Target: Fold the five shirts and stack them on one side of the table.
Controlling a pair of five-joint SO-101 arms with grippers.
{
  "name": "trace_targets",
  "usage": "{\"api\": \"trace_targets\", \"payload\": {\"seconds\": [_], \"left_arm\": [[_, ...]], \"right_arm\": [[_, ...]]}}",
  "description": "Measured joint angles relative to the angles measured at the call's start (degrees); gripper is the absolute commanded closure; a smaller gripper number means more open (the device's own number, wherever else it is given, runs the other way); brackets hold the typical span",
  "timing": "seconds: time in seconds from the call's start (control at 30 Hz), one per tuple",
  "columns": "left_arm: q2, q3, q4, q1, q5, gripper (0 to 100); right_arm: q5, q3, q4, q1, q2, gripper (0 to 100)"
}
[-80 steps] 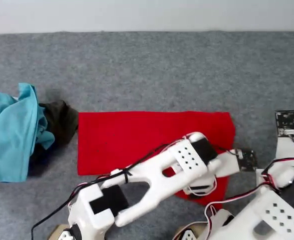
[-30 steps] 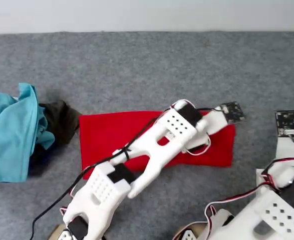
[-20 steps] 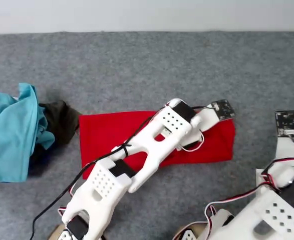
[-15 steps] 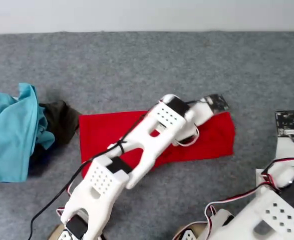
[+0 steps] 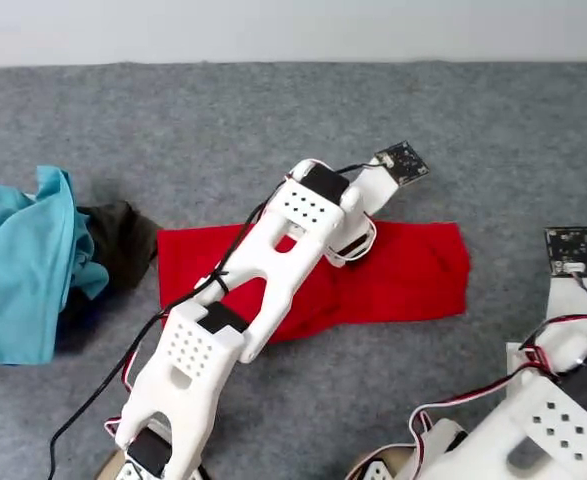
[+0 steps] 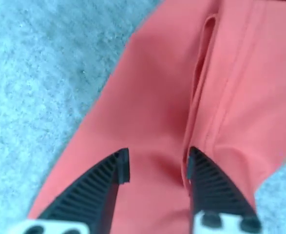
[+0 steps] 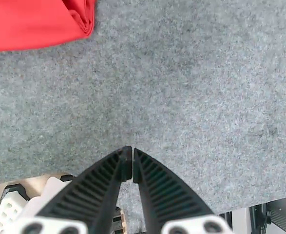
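Over the red shirt [image 6: 152, 87], left gripper [image 6: 156, 163] has fingers apart; right gripper [image 7: 132, 158], together.

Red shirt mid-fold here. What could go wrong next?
1. The left gripper is open over a raised crease in the red shirt; closing there might pinch one layer only and bunch the fold.
2. The right gripper sits shut over bare carpet, off the shirt, so a one-armed pull could drag the cloth askew.
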Motion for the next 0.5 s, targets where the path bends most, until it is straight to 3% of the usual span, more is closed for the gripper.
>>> {"api": "trace_targets", "payload": {"seconds": [0.27, 0.5], "left_arm": [[0.0, -8.44, 12.04, 2.64, -1.85, 91], [0.0, -8.53, 12.84, 6.51, -2.02, 91]], "right_arm": [[0.0, 0.0, 0.0, -0.09, 0.0, 99.0], [0.0, 0.0, 0.0, -0.09, 0.0, 99.0]]}}
